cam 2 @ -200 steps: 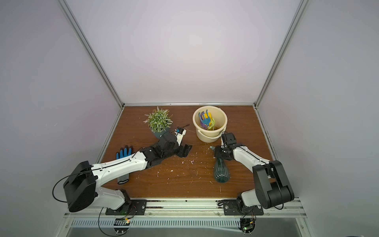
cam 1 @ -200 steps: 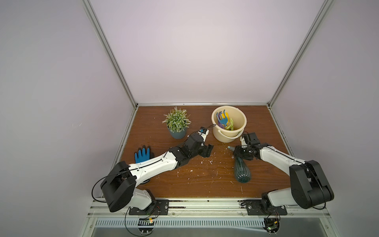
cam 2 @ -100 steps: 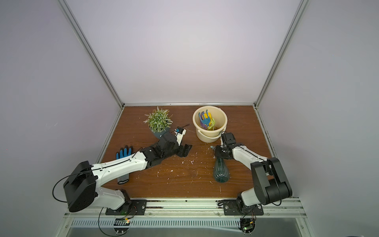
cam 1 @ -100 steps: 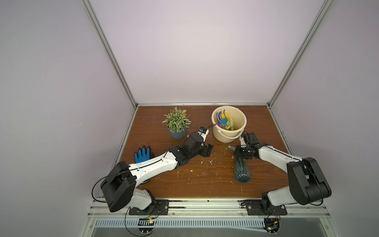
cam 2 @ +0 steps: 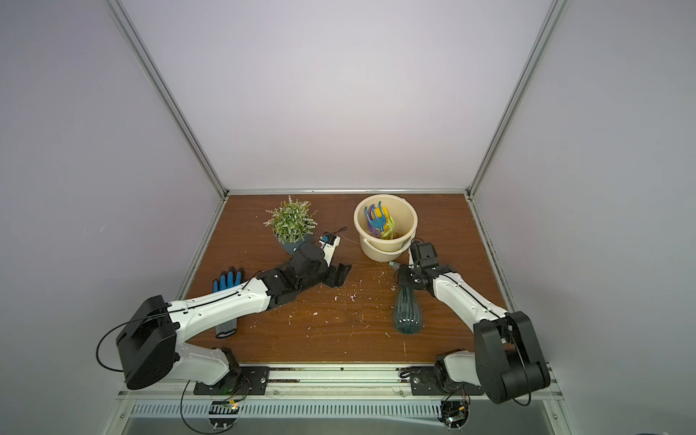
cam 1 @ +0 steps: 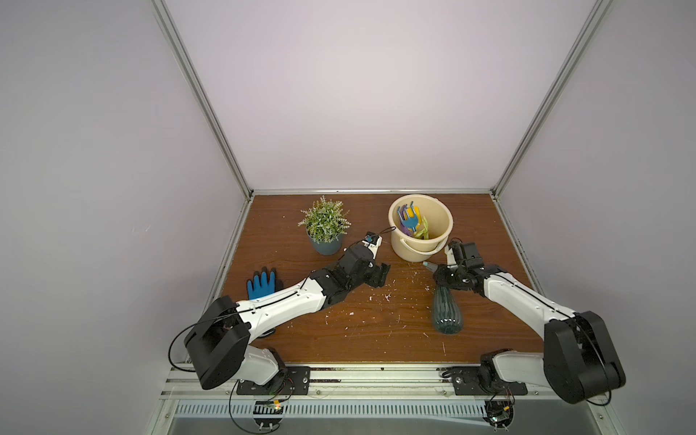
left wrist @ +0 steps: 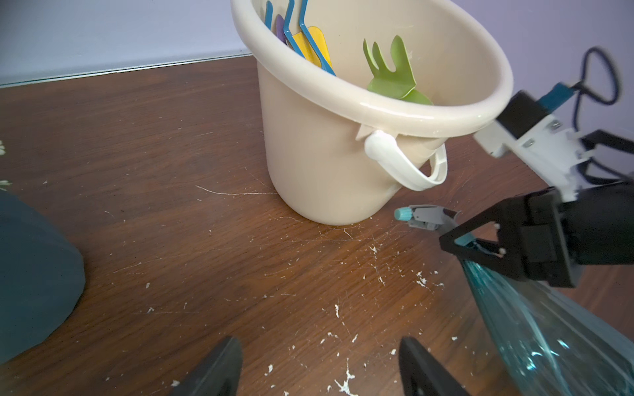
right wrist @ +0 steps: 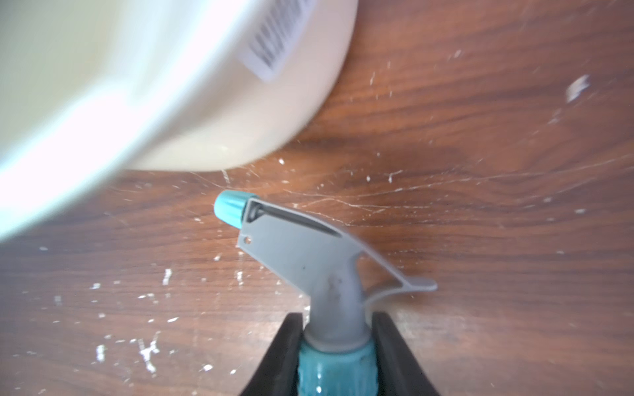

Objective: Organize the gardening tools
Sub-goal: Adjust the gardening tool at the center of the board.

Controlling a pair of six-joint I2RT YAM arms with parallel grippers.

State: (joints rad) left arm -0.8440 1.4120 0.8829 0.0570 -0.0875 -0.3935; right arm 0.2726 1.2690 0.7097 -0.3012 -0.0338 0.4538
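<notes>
right end effector (right wrist: 338, 325) | jaws closed | now clamps spray bottle (cam 1: 446, 312) neck

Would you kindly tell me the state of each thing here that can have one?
Bucket: upright.
Tools: standing in bucket.
Bottle: lying down, neck gripped.
Plant: upright.
Glove: flat, partly under left arm.
Left gripper: open, empty.
Right gripper: shut on bottle's neck.

My right pincer (right wrist: 338, 320) is black. The spray bottle (right wrist: 334, 372) is ribbed teal, trigger head (right wrist: 298, 247) grey. The bucket (left wrist: 308, 154) is cream.
</notes>
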